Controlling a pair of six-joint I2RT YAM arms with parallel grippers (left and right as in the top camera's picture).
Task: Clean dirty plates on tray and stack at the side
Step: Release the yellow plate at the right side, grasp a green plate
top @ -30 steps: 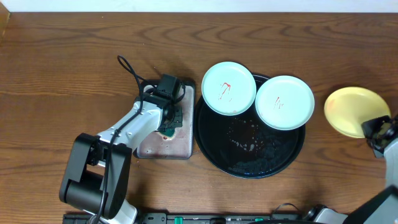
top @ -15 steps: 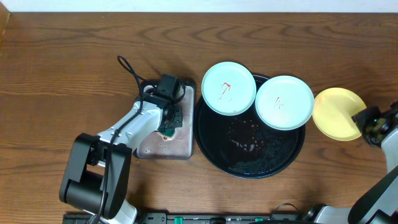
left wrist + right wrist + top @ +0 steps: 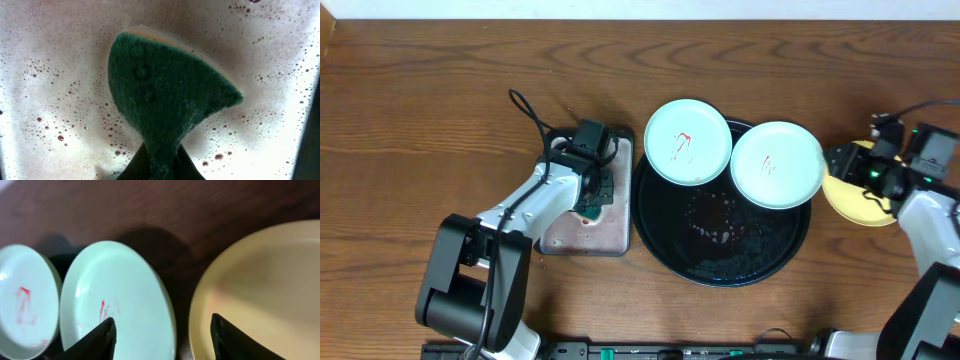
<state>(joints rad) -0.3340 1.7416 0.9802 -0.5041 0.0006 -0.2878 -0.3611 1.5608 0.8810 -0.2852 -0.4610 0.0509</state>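
Note:
Two pale mint plates with red smears (image 3: 687, 141) (image 3: 777, 165) sit on the back rim of the round black tray (image 3: 720, 250). A yellow plate (image 3: 848, 203) lies on the table just right of the tray, partly under my right gripper (image 3: 842, 165). In the right wrist view that gripper (image 3: 162, 330) is open, one finger over the nearer mint plate (image 3: 115, 305) and the other over the yellow plate (image 3: 260, 290), holding nothing. My left gripper (image 3: 588, 192) is shut on a green sponge (image 3: 165, 95); its tips (image 3: 162, 160) pinch the sponge's narrow end.
The sponge rests in a small rectangular tray (image 3: 620, 235) of foamy pinkish water (image 3: 60, 75), left of the black tray. A black cable (image 3: 525, 110) loops behind the left arm. Wet dark residue covers the black tray's middle.
My right gripper carried the yellow plate left toward the tray, then opened and let it go; the gripper now sits over the plate's back-left edge. The left arm has not moved.

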